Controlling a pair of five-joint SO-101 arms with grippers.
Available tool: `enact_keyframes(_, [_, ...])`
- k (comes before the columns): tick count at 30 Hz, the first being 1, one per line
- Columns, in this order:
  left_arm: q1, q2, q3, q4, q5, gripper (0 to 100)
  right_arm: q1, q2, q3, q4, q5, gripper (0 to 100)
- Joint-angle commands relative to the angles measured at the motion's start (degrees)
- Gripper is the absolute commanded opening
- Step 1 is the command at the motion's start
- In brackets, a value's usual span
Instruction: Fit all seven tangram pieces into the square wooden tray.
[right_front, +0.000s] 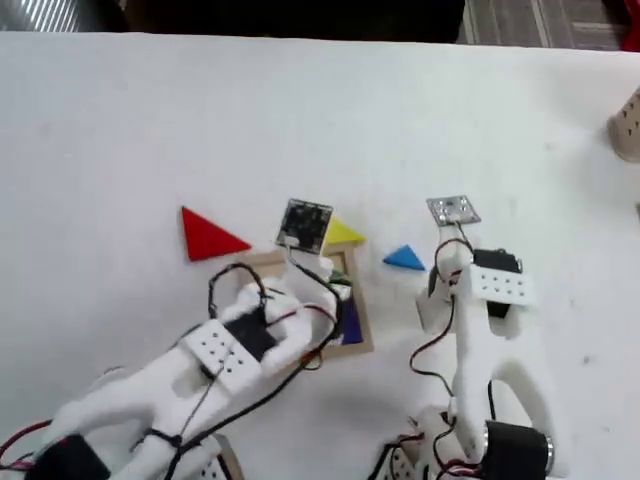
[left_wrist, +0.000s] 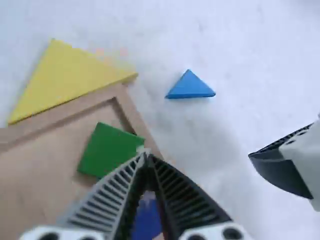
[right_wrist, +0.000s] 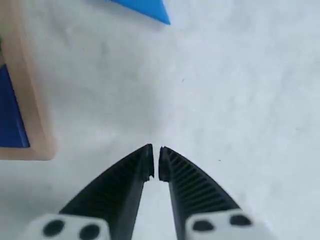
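Tray: the square wooden tray (right_front: 362, 310) lies on the white counter (right_front: 300, 120), near its front edge and partly under the left arm.
Green square: the green square (left_wrist: 107, 149) lies flat inside the tray, just inside the corner nearest the yellow triangle.
Dark blue piece: a dark blue piece (right_wrist: 10, 115) sits inside the tray, against the rim on the side facing the right arm.
Yellow triangle: the yellow triangle (left_wrist: 65, 77) lies on the counter outside the tray, with its long edge against the far rim.
Small blue triangle: the small blue triangle (right_front: 405, 258) lies on the counter clear of the tray, between the tray's far corner and the right arm.
Red triangle: the red triangle (right_front: 210, 237) lies on the counter beyond the tray's far side, out toward the left arm's side and apart from the rim.
Left fingers: the left gripper (left_wrist: 147, 162) hangs over the tray by the green square's corner and the rim. Its fingers are pressed together with nothing between them.
Right fingers: the right gripper (right_wrist: 155, 162) is over bare counter just beside the tray. Its fingers are drawn together to a thin slit and hold nothing.
Counter edge: a beige perforated object (right_front: 625, 125) stands at the far right.
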Motion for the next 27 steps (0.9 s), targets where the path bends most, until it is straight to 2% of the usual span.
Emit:
enact_keyframes(1, [1.36,4.09,-0.53,-6.68,-1.05,2,0.31,-1.71,-0.26,-0.84,1.05,1.8])
enact_keyframes(10, [1.1,12.18,-0.44,-11.25,-6.51,2,0.31,-1.63,-0.26,-0.84,1.23,1.8])
enact_keyframes(19, [-0.92,4.18,3.78,-3.34,-6.68,2,0.22,0.4,-0.44,-0.92,1.23,1.8])
enact_keyframes(27, [-2.51,-6.46,6.42,-4.04,-6.42,2,0.22,1.54,-0.62,-1.71,1.23,1.8])
